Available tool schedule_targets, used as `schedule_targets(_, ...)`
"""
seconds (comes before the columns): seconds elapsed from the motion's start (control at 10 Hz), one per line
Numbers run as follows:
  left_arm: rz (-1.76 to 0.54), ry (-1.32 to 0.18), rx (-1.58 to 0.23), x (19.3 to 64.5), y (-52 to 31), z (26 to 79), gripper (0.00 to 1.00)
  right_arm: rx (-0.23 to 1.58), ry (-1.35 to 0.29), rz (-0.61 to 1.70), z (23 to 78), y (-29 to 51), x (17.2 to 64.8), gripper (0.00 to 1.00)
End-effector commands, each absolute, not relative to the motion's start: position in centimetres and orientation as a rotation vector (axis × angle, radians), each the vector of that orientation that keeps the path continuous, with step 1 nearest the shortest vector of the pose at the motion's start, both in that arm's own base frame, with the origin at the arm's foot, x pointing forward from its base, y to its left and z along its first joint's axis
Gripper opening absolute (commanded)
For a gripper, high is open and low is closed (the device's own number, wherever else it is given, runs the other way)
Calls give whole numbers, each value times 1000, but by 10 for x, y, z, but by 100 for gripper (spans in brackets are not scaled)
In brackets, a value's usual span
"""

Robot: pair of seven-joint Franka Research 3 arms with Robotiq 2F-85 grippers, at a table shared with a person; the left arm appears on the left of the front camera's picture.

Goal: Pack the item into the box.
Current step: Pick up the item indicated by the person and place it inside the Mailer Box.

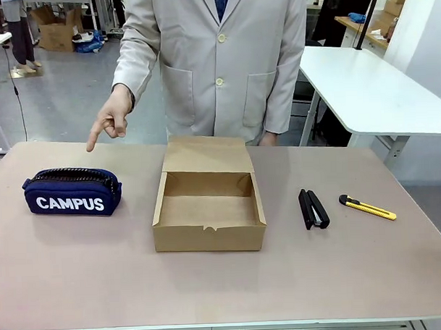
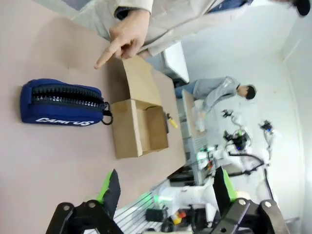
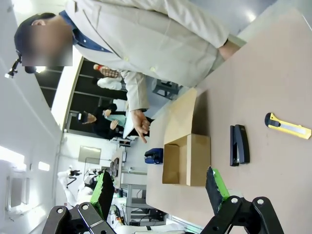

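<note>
Shallow brown cardboard box [image 1: 208, 238], lid open, sits central on the worktop [image 1: 80, 286] in the front view, soft navy-blue fabric "CAMPUS" pouch [image 1: 71, 193] apart near its left edge, a person's pointing hand [image 1: 111, 117] beyond it; left wrist view: left gripper [image 2: 165, 183] jaws released, empty; right wrist view: right gripper [image 3: 157, 181] jaws likewise released.

One blue pouch [image 1: 71, 192] at the left of the front view. One brown box [image 1: 208, 239] in the middle. One black stapler [image 1: 313, 209] and one yellow knife [image 1: 367, 208] at the right. One tan table [image 1: 210, 296] under all four. One white table [image 1: 370, 87] at the upper right. One person [image 1: 217, 64] in a pale coat at the top. One pointing hand [image 1: 111, 118] at the upper left. Two grippers, left gripper [image 2: 166, 173] and right gripper [image 3: 157, 173], low in the wrist views, two green-tipped fingers [image 2: 111, 189] on each.
</note>
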State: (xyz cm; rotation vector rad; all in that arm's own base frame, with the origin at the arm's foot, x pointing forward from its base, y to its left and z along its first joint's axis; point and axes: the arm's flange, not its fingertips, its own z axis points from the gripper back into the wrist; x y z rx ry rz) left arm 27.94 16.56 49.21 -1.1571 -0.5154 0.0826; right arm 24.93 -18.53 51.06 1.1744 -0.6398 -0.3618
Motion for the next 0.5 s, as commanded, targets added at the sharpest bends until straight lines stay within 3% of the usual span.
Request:
schedule_targets(0.0,-276,-555,-928,306,144,511,100,1185,-671,-338,512,-186,253,100)
schedule_targets(0.4,-943,-642,-469,367,49,543,100,1185,-671,-338,512,-186,253,100)
